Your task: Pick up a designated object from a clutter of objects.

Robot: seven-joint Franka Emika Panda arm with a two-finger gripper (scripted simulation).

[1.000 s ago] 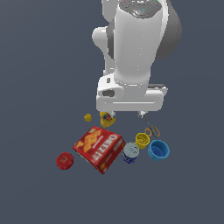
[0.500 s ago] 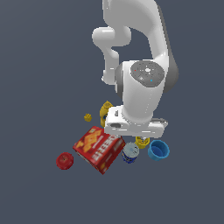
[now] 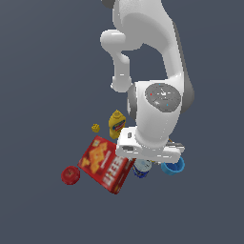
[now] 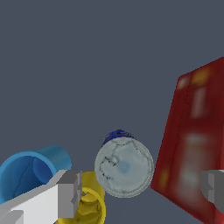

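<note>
Directly beneath the end effector [image 4: 140, 192] stands the can [image 4: 124, 167], upright, pale top facing the wrist camera, dark blue label just showing at its far rim. End effector wide open, holding nothing, one finger [image 4: 70, 193] on the cup side of the can and the other on the box side. Beside the can on one flank: the red cracker box [image 4: 194, 148], close, with only a thin gap. On the other flank: the yellow cup [image 4: 89, 205], very near or touching the can, and beyond that the blue cup [image 4: 30, 173]. Farther from the can in the exterior view, past the box [image 3: 106, 164]: a mustard bottle [image 3: 116, 124], a small yellow piece [image 3: 96, 127] and a red fruit [image 3: 70, 175].

Step in hand, by judgement: lining up and lowering over the can [image 3: 141, 167].

To do it well:
- Centre the can midway between the fingers before descending; looks slightly off toward the cup side now.
- Descend straight, wrist vertical, so neither finger clips the box edge or the yellow cup's rim.
- Watch the cup-side finger most: little room there.
- Close low on the label, not at the rim.
- Lift straight up, clear of the neighbours.
</note>
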